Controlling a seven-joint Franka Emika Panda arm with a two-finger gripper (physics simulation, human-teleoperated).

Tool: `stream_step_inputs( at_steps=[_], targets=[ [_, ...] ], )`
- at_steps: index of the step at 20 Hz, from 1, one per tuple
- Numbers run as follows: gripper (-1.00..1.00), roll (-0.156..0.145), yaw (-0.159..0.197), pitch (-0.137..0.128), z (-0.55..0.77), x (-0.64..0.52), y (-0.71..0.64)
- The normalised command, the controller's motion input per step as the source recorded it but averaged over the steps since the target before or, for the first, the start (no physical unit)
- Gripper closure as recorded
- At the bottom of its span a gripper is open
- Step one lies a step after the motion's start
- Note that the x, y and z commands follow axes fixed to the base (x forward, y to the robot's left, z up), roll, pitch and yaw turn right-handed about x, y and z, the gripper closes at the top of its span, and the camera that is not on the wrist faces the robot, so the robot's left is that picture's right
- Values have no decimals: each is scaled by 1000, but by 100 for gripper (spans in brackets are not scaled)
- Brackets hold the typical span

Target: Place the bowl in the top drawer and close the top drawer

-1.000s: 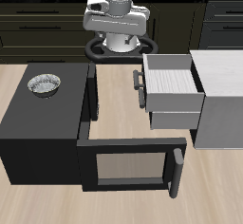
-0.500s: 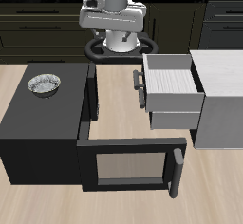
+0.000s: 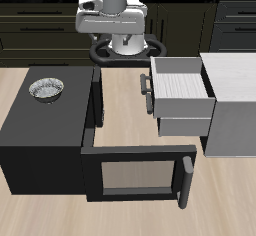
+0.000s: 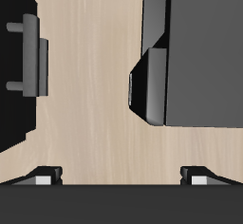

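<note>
The bowl (image 3: 46, 88), small, silvery-grey and speckled inside, sits on top of the black cabinet (image 3: 40, 130). The top drawer (image 3: 182, 83) of the pale grey cabinet (image 3: 232, 105) is pulled open and looks empty; its short dark handle (image 3: 146, 89) also shows in the wrist view (image 4: 28, 52). My gripper (image 3: 113, 25) hangs high at the table's back, between the two cabinets and well away from the bowl. In the wrist view my gripper (image 4: 121, 176) is open and empty, fingertips (image 4: 43, 176) far apart above bare table. The bowl is out of the wrist view.
A wide black framed door (image 3: 135, 165) with a long handle (image 3: 186, 181) stands swung open on the black cabinet near the table's front edge. A pulled-out grey drawer lies below the top drawer. The black cabinet's edge (image 4: 190, 47) shows in the wrist view.
My arm has shifted a little along the table's back toward the black cabinet's side. The bowl and the drawers have not moved.
</note>
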Motion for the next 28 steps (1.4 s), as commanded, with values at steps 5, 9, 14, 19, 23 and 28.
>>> stream_step_inputs(
  at_steps=[5,9,14,19,23,28],
  targets=[
    [-100,1,-58,19,154,444,-395],
    [-100,2,-14,8,129,307,-277],
    [-100,39,11,-20,194,438,-400],
    [-100,-19,-47,20,112,336,-307],
    [-100,18,53,14,64,324,-269],
    [-100,13,-29,53,-5,276,-265]
  ],
)
